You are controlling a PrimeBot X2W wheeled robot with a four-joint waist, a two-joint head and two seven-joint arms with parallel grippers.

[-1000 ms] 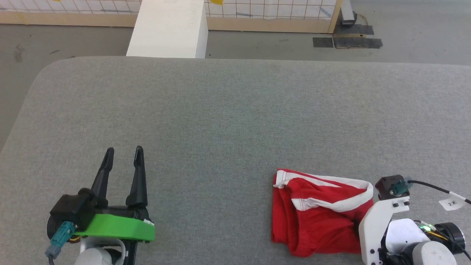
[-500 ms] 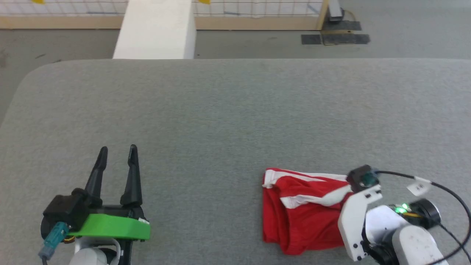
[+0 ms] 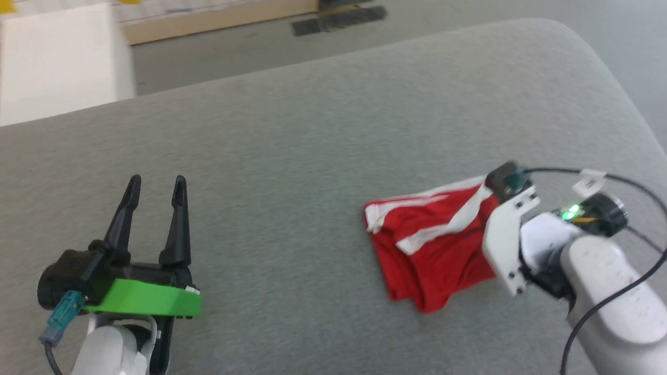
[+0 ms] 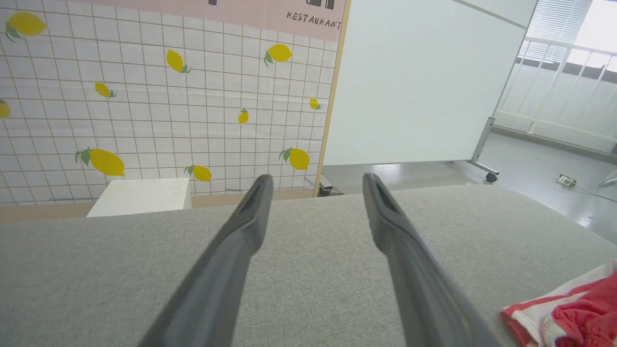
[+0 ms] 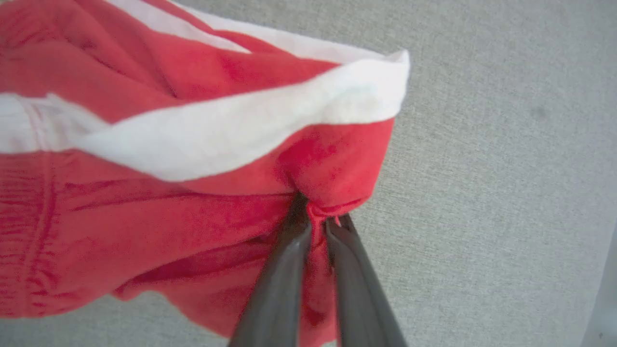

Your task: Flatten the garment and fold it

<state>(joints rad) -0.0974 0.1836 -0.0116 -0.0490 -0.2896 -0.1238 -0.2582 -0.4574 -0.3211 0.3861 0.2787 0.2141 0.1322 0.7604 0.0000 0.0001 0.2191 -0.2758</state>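
Our right tool (image 5: 320, 217) is nipped narrow on a pinch of red cloth at the edge of the garment (image 3: 432, 250), just under its white trim, so it holds the garment. From that tool's fingertips the garment spreads away toward our left side. It is doubled over on the grey surface (image 3: 292, 146). The gripped corner seems drawn up a little, and the rest lies on the surface.

We judge that we are late in the job: the garment is already folded into a compact packet, and our right tool is shifting it. As we read it, the next move calls for setting the packet in place and letting go, without pulling the layers apart.

Our left tool (image 3: 157, 180) stands wide and empty, well apart from the garment, over bare surface. It would have to cross toward the right tool to reach the cloth.

We count one garment, two tools, one surface, and one white block (image 3: 57, 62) beyond the left tool's fingertips, past the surface's far edge.
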